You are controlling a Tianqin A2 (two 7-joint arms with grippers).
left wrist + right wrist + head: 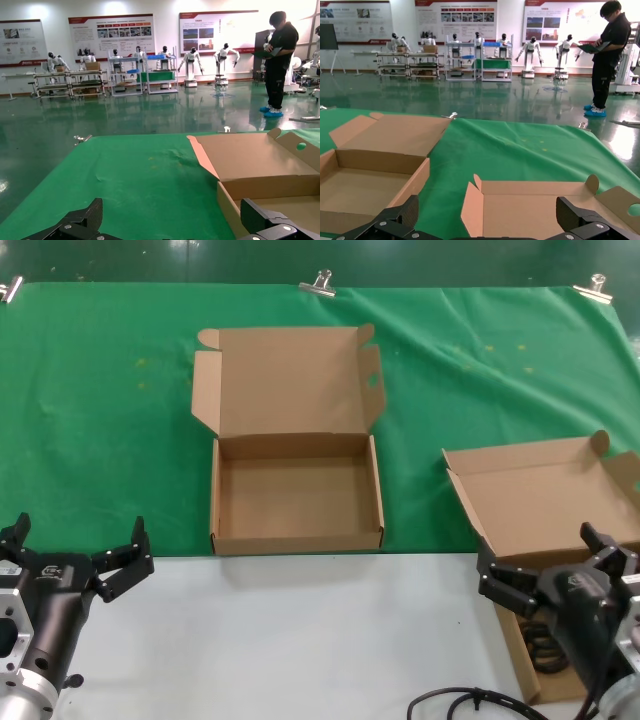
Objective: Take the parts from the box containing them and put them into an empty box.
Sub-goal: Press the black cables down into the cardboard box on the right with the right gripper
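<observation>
In the head view a shallow brown corrugated cardboard box with a slotted lid flap [297,502] sits at the centre of the frame on the green cloth [100,420] that covers the far part of the worktop [300,640], its lid folded back toward the top of the frame and its tray bare. At the right edge stands a second shallow brown cardboard box with rounded ear tabs on its lid [545,495], also open. Coiled black power cords [543,643] show in its tray at the lower right, only partly visible behind the arm.

The right end effector [553,565] hangs just over that box's near part, fingers spread wide and holding nothing — the cords lie directly beneath and slightly nearer the bottom of the frame. The left end effector [77,553] waits at the lower left over the pale worktop, well apart from both boxes, its fingers likewise splayed and empty.

A loose black cable [470,702] curls along the bottom edge beside the right arm.
</observation>
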